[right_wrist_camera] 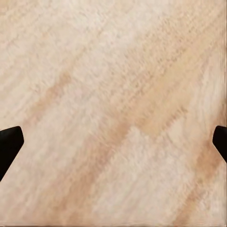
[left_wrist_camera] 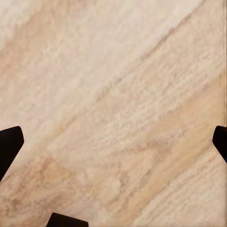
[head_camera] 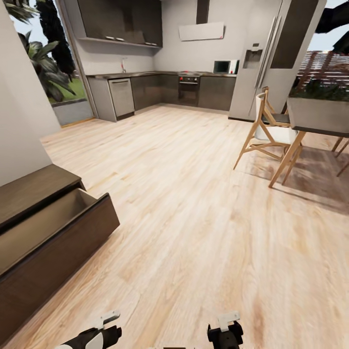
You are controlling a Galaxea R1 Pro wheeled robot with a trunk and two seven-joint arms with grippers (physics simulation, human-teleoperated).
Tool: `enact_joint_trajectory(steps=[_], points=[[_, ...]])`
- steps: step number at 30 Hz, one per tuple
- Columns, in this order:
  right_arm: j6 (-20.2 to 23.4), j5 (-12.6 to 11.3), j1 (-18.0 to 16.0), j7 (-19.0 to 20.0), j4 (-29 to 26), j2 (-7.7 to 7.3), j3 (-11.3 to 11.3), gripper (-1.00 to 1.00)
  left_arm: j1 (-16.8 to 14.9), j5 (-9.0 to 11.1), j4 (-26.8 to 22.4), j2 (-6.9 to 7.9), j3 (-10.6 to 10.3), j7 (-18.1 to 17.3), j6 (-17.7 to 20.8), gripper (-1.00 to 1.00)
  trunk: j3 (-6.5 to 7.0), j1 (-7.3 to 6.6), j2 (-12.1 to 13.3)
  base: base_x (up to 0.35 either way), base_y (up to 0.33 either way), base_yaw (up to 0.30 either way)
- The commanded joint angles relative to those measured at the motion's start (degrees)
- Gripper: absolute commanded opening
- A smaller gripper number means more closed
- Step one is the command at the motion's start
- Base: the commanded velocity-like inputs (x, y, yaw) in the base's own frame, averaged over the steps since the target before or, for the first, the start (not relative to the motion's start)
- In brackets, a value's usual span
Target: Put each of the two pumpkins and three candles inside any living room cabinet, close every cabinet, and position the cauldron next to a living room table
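In the head view, the cabinet (head_camera: 46,228) was seen ahead and to the left of the left gripper (head_camera: 107,324), its dark-brown drawer (head_camera: 58,220) pulled out and, as far as could be made out, holding nothing; no pumpkin, candle or cauldron was visible, so their places could not be told. The drawer front was judged stiff, smooth and handleless, best pushed flat on its face or taken by its top edge when closing was due; its projecting corner was judged the edge most likely to be clipped by the left arm. The right gripper (head_camera: 227,325) was seen low beside the left one, with wide bare wooden floor (head_camera: 194,203) ahead of both and open room for moving. Well ahead and to the right of the right jaws stood the dining table (head_camera: 317,116) and a chair (head_camera: 269,131), with the kitchen units (head_camera: 160,89) far beyond. In the left wrist view, the left jaws stood spread wide apart, empty, with only floor planks between them. In the right wrist view, the right jaws likewise stood spread wide and held nothing above the planks.
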Motion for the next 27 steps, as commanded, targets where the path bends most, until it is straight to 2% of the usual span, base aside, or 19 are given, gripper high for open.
enact_joint_trajectory(steps=[1,27], points=[[0.0,0.0,0.0,0.0,0.0,-0.02,0.0,1.00,0.0,0.0,0.0,0.00,0.0,0.0,0.0,1.00,-0.03,0.00,0.0,0.000,0.000,-0.270],[0.0,0.0,0.0,0.0,0.0,-0.09,0.0,1.00,0.0,0.0,0.0,0.00,0.0,0.0,0.0,1.00,-0.80,0.00,0.0,0.000,0.000,-0.270]])
